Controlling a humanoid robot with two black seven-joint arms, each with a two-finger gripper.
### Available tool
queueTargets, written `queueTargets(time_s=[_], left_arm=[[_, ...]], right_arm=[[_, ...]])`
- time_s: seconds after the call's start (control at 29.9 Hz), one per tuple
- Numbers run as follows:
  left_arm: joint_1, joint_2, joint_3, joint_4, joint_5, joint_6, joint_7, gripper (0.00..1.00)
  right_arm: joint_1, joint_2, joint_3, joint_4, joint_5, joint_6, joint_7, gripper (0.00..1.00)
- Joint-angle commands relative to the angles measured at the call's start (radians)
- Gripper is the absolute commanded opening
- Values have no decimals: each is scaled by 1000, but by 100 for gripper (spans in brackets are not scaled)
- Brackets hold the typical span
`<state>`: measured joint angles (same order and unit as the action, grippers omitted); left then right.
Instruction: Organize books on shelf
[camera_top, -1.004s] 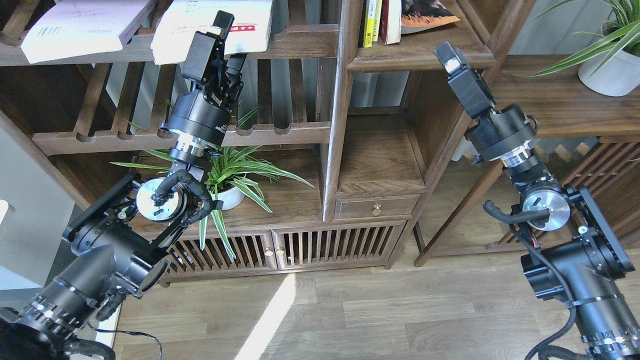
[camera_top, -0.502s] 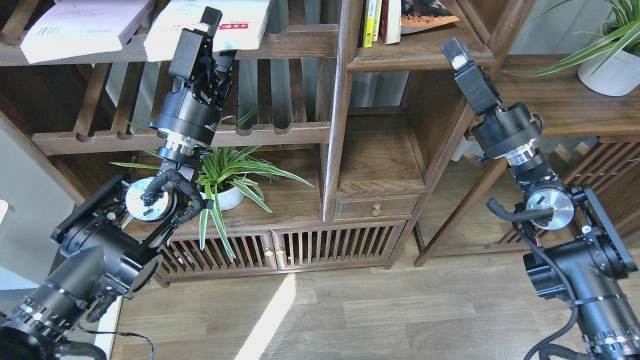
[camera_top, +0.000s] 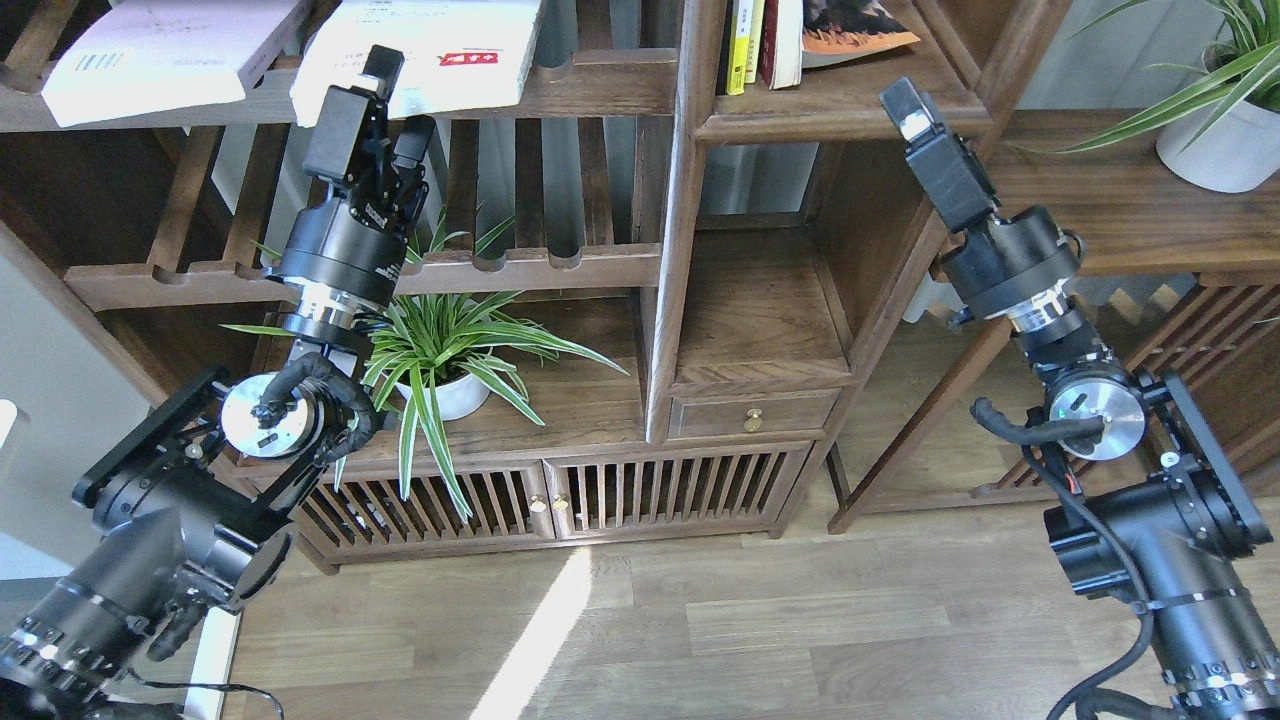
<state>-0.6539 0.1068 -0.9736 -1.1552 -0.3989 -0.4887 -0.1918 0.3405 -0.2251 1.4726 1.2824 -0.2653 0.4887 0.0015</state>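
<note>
Up on the slatted rack (camera_top: 560, 95) at top left, two of our books lie flat: the lilac book (camera_top: 160, 55) at far left, the white book (camera_top: 440, 50) beside it, red label (camera_top: 468, 59) showing. Both hang slightly over the rack's front rail.

Our left hand (camera_top: 392, 95) sits just below the white book's front edge. One finger (camera_top: 382, 68) overlaps the book's lower edge in view, the other finger (camera_top: 413, 140) is lower; there is a gap between them, so the hand is parted and grips nothing. Can't tell whether the upper finger actually touches the book.

Third book, the red one (camera_top: 850, 30), lies on the shelf (camera_top: 840, 110) at top right of the bookcase, cover up, set back from the front edge. Just left of it stand a yellow book (camera_top: 740, 45) and a thin red book (camera_top: 768, 45), upright.

Our right hand (camera_top: 905, 105) is in front of that shelf's edge, below the red book and not touching it. We see it end-on and dark, so we can't tell if the fingers are together or apart.

Lower down, a potted plant (camera_top: 450, 345) stands on the cabinet top behind our left arm. Another plant pot (camera_top: 1220, 140) is on the side surface (camera_top: 1100, 200) at far right.
</note>
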Motion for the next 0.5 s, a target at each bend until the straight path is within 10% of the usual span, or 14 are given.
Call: queueTargets(time_s=[0.0,0.47], left_arm=[[-6,1,-2,-1,-31,0,2,98],[-49,-13,0,26,-29,21,3,98]], right_arm=[[0,1,0,0,0,0,0,98],[0,3,-2,0,0,0,0,98]])
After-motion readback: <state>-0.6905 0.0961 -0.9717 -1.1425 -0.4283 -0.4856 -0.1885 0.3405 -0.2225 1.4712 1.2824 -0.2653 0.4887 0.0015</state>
